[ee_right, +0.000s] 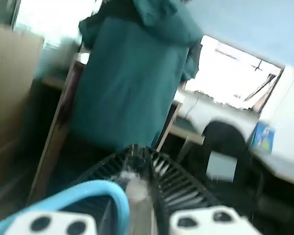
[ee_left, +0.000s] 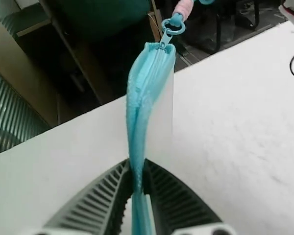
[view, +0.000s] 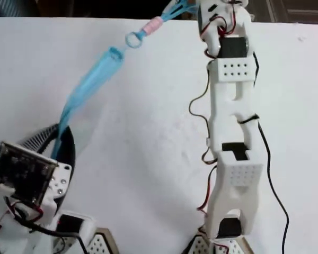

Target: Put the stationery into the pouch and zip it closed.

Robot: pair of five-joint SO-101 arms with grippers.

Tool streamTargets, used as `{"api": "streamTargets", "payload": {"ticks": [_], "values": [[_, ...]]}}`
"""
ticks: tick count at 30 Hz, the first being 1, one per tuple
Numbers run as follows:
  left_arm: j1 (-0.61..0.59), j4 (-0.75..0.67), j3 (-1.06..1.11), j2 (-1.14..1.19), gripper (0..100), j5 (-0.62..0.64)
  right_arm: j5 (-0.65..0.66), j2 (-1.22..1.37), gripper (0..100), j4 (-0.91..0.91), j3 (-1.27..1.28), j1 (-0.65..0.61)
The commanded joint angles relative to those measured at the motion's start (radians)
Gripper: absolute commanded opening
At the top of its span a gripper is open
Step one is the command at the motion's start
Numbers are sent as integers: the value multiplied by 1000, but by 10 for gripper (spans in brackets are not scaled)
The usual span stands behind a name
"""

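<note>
The pouch (view: 90, 84) is held taut over the table (view: 148, 148), w/ long axis running from the left gripper (ee_left: 137, 169), clamped on its near end, twd the right gripper (ee_right: 139, 152), clenched on the pull strap (view: 151, 25).

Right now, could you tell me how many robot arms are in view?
2. The left arm sits at the near left, the left gripper clamped on the pouch. The right arm stretches to the table's far edge, the right gripper shut on the strap.
</note>
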Motion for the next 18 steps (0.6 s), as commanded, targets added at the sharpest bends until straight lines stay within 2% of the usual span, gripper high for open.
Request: {"api": "streamTargets", "payload": {"ticks": [1, 5, 8, 13, 18], "values": [[-82, -164, 77, -21, 21, -17, 63, -93, 125, 295, -94, -61], [-154, -391, 262, -21, 21, -72, 75, -145, 266, 539, -141, -145], [-191, -486, 315, -21, 21, -129, 75, -189, 304, 711, -173, -206], [-205, -531, 330, -15, 21, -147, 74, -271, 305, 998, -210, -355], [-205, -531, 318, 111, 21, -140, 68, -348, 305, 1158, -235, -506]]}}
